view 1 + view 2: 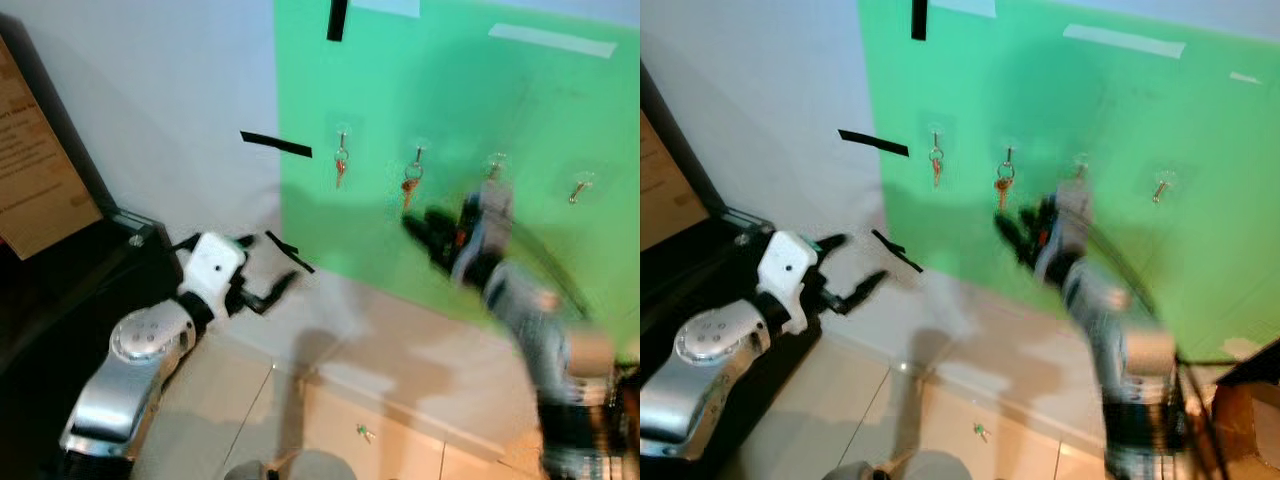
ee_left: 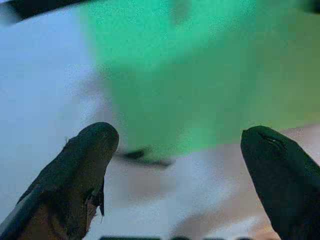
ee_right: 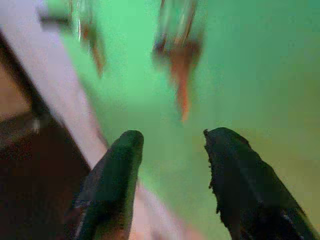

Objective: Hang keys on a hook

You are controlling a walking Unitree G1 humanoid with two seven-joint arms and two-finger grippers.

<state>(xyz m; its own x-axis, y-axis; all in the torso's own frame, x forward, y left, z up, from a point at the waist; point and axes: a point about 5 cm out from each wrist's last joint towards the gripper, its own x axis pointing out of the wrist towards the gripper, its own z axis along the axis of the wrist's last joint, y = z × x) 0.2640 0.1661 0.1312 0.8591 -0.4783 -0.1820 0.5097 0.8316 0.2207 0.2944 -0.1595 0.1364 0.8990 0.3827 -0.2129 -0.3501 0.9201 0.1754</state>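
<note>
A green board (image 1: 450, 90) on the wall carries a row of clear hooks. An orange key (image 1: 340, 168) hangs on the leftmost hook and another key (image 1: 410, 185) on the second. The third hook (image 1: 495, 162) sits just above my right arm, and the fourth hook (image 1: 578, 187) is empty. My right gripper (image 1: 425, 232), blurred, is raised to the board just below the second key. In the right wrist view its fingers (image 3: 117, 170) stand open and empty under that key (image 3: 181, 65). My left gripper (image 1: 272, 260) is open and empty near the wall. A small key (image 1: 365, 433) lies on the floor.
A dark cabinet (image 1: 60, 280) stands at my left with a cardboard sign (image 1: 35, 170) leaning on it. Black tape strips (image 1: 275, 145) mark the wall. The floor tiles (image 1: 380, 420) lie below the board. A brown box (image 1: 1240, 410) is at the lower right.
</note>
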